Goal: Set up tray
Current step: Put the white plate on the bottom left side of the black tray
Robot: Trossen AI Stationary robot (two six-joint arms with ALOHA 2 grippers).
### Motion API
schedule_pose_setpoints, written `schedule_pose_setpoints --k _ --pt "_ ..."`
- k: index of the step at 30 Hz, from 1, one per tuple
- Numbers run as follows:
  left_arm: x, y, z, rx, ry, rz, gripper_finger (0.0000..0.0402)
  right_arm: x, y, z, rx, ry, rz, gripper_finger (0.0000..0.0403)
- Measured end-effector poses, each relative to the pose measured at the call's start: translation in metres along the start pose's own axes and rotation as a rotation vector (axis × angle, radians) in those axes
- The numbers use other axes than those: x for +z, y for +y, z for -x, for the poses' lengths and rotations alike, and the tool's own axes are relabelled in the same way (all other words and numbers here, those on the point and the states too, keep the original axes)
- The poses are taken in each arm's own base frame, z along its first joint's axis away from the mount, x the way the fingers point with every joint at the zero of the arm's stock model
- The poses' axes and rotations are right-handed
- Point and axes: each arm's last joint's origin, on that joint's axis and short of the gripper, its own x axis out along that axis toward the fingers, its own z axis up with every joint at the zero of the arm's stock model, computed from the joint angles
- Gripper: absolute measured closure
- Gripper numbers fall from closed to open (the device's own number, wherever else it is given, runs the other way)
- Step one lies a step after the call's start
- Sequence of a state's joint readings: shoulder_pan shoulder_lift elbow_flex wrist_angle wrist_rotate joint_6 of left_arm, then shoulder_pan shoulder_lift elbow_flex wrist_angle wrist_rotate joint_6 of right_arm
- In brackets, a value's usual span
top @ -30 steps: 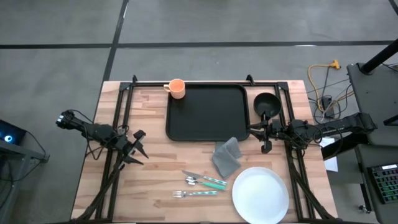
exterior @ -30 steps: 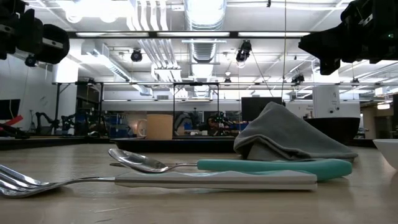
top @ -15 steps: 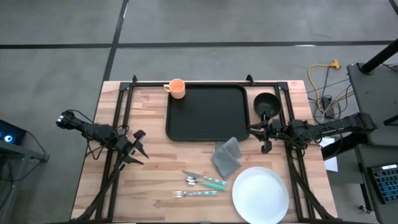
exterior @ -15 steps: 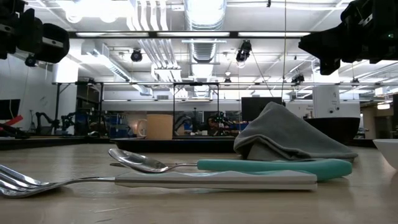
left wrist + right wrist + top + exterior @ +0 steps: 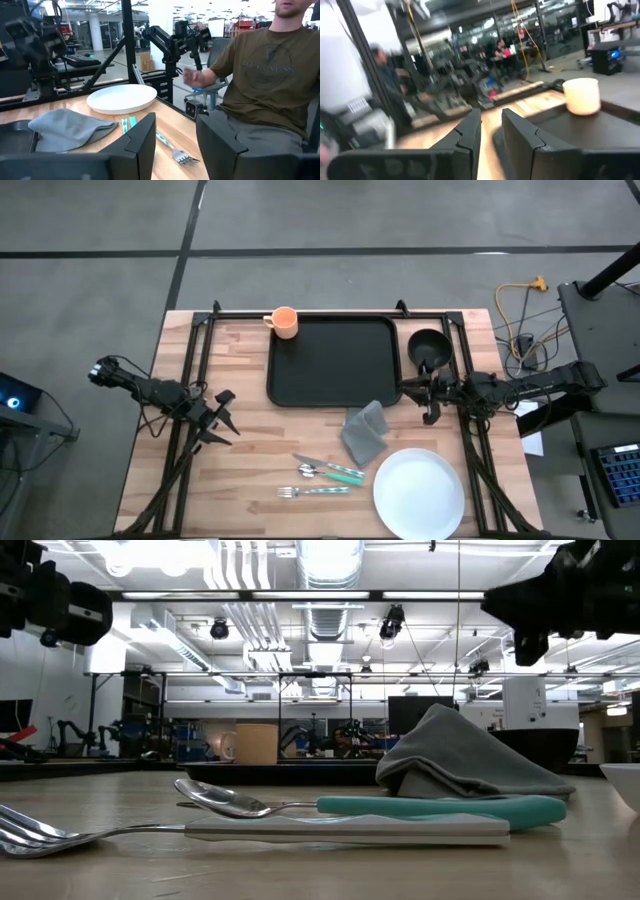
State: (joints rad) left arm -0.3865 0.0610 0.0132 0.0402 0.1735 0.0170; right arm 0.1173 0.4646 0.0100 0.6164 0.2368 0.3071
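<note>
While desk [image 5: 240, 480] carries tray [image 5: 330, 365], I see both tools spread: left tool [image 5: 222, 418], right tool [image 5: 428, 402]. Left wrist shows seated person [image 5: 265, 75].

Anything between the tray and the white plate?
Yes: in the high view the grey cloth lies between the tray and the white plate, its upper corner reaching the tray's near edge. The rest is bare wood.

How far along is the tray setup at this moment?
Only the orange cup is loaded yet: the rest of the tray lies bare. The black bowl, grey cloth, spoon, fork and white plate all sit on the table around it. The left tool hangs open and empty at the table's left; the right tool is open beside the tray. Everything else remains to be placed.
</note>
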Motion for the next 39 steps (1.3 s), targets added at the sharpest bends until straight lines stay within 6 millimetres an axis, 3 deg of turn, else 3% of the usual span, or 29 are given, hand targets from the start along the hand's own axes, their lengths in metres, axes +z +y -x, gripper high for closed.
schedule_pose_setpoints --k 25,33,39 --pt "-0.0030 0.0003 -0.0025 0.000 0.034 0.041 0.0279 0.0053 0.0015 0.0001 0.018 -0.053 -0.102 0.0334" --pt "0.0018 -0.0001 0.0013 0.002 -0.027 -0.001 0.0279 0.0060 0.0022 0.0001 0.032 -0.058 -0.086 0.0335" --pt "0.0039 -0.0004 0.0036 0.006 -0.055 -0.023 0.0279 0.0086 0.0068 -0.0006 0.144 -0.035 0.010 0.0335"
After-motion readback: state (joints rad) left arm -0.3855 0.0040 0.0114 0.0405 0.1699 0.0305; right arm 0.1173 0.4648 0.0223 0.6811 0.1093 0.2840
